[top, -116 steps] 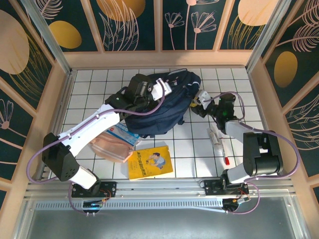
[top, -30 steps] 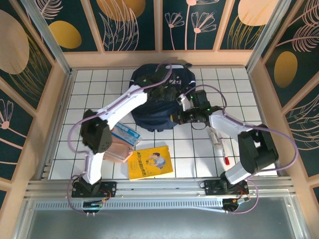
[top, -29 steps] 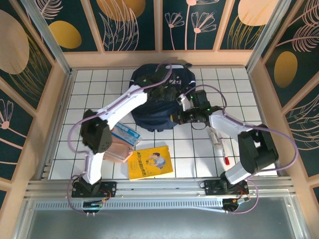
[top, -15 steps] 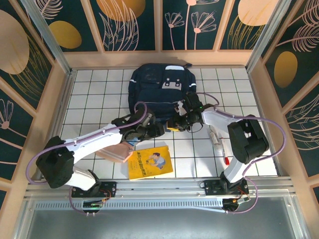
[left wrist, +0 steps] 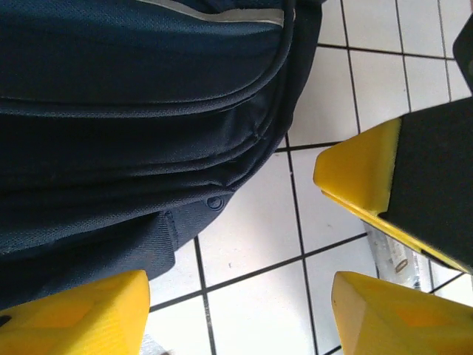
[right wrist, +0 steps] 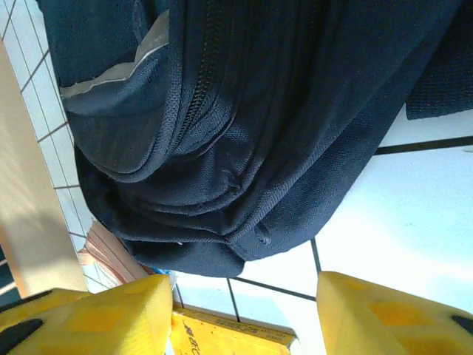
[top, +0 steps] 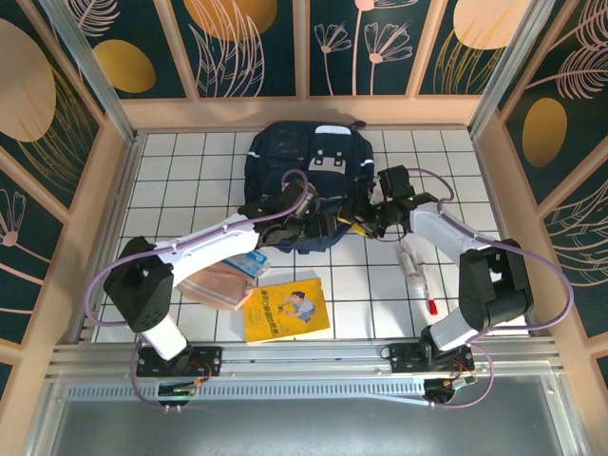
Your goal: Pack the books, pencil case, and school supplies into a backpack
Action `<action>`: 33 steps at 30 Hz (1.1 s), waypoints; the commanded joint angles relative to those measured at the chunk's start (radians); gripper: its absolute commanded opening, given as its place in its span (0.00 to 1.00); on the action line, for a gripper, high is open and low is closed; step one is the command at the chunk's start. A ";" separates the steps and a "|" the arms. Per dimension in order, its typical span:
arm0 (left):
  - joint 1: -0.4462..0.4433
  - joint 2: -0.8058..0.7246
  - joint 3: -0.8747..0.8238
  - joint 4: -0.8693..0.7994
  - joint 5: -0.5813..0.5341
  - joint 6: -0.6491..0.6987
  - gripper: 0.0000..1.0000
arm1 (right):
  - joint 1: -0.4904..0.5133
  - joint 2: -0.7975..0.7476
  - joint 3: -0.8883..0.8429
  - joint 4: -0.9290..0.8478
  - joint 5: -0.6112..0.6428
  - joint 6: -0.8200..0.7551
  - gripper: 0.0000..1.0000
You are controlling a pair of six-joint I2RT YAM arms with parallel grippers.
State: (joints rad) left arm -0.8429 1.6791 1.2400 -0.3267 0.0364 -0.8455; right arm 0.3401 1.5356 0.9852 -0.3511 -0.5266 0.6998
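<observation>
The navy backpack (top: pixel 304 176) lies flat at the back of the table, grey-white flap patch up. My left gripper (top: pixel 332 221) hangs open at its near right corner, nothing between the fingers; in the left wrist view the backpack (left wrist: pixel 133 111) sits just beyond the gripper (left wrist: pixel 236 318). My right gripper (top: pixel 365 220) is open right beside it, facing the same corner of the backpack (right wrist: pixel 259 111), with bare tile between the jaws of the gripper (right wrist: pixel 240 318). The yellow book (top: pixel 287 311) lies near the front, its edge (right wrist: pixel 229 336) below the right fingers. A whitish tube (top: pixel 408 258) and a red pen (top: pixel 429 290) lie on the right.
A peach soft pouch (top: pixel 220 283) with a blue-white packet (top: pixel 249 258) on it lies under the left forearm. The two grippers' yellow fingers almost touch; one right finger (left wrist: pixel 358 177) shows close in the left wrist view. Wooden walls ring the tiled table (top: pixel 171 190).
The right gripper has opened and drawn slightly right. The left gripper has swung from over the bag down to its near right corner. The backpack now lies flat, flap up.
</observation>
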 commanded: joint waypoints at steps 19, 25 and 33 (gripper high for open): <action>-0.100 -0.015 -0.018 -0.019 -0.057 -0.100 0.63 | 0.055 0.052 -0.002 0.314 -0.051 0.500 0.00; -0.089 0.012 0.048 -0.115 -0.201 -0.121 0.64 | 0.056 0.008 0.044 0.297 -0.067 0.555 0.00; -0.079 0.029 0.029 -0.057 -0.156 -0.170 0.63 | 0.064 0.002 0.053 0.304 -0.079 0.604 0.00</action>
State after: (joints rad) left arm -0.9264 1.6985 1.2835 -0.4049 -0.1204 -0.9787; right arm 0.3885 1.5787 1.0054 -0.0853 -0.5644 1.2610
